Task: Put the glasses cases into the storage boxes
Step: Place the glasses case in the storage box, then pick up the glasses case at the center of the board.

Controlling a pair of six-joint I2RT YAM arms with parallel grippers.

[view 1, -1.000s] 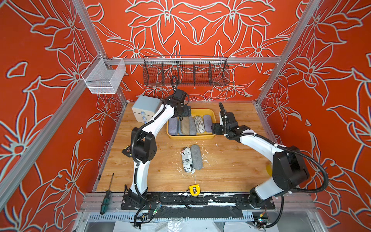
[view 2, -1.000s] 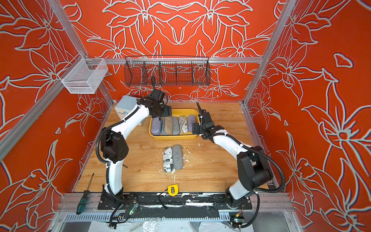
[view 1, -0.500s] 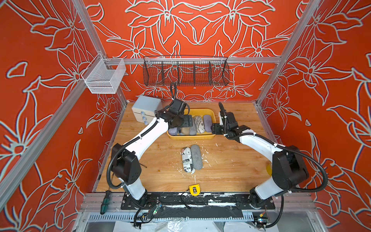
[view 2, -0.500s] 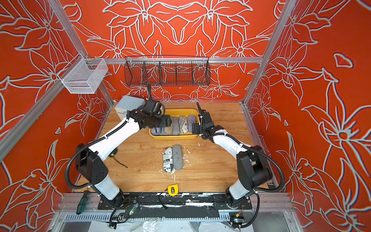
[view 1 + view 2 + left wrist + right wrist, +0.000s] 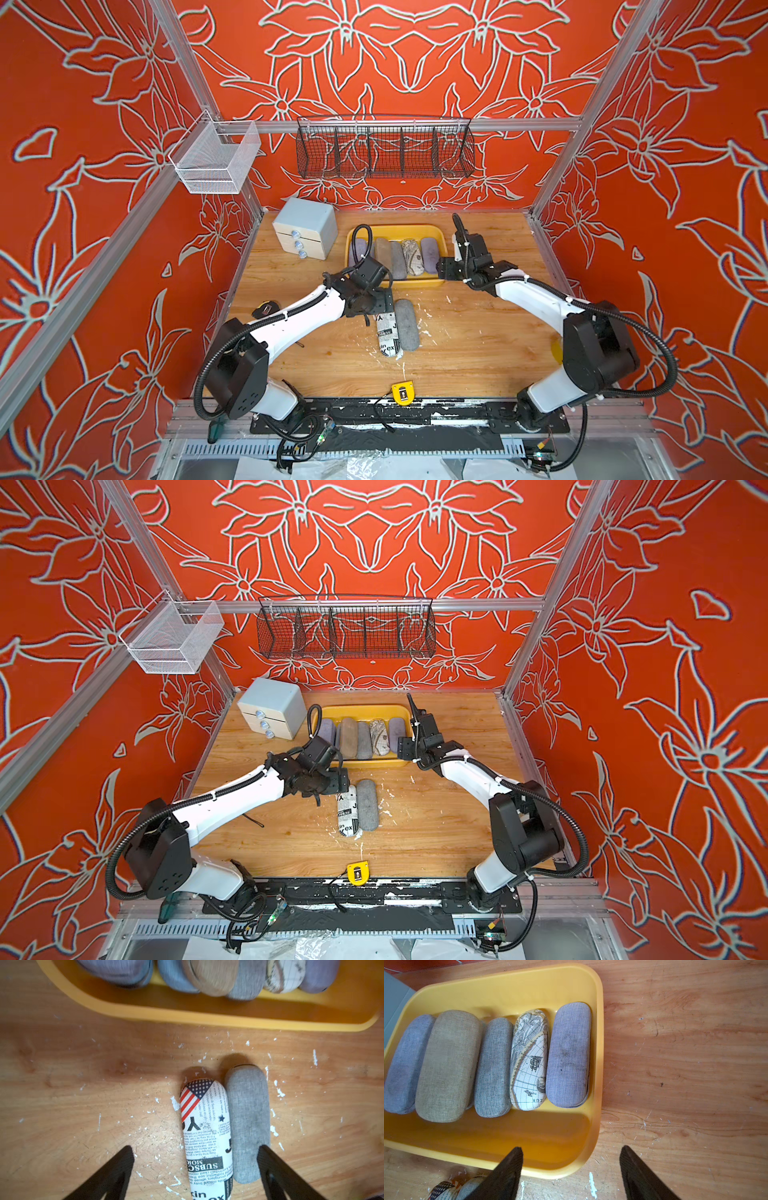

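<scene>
- Pickup step: the left gripper [image 5: 194,1153], jaws wide apart and empty, hangs over the newsprint case [image 5: 205,1136] and grey case [image 5: 247,1122]. They're touching, mid-tabletop [image 5: 478,332], just outside the tray [image 5: 599,1043] on its front side.
- Next I'd centre on one case only, then close across it.
- The right gripper [image 5: 571,1150], open and empty, hovers at the tray's corner.
- Readable: "SUBSC", big "Y", "J"; the map case [image 5: 529,1059] maybe says "ZUR".

Cases [image 5: 412,257]: 6 vis. in tray [image 5: 415,284], 2 on tbl [image 5: 478,332]; 1 tray, 2 baskets [image 5: 384,149], 1 cabinet [image 5: 305,226].
</scene>
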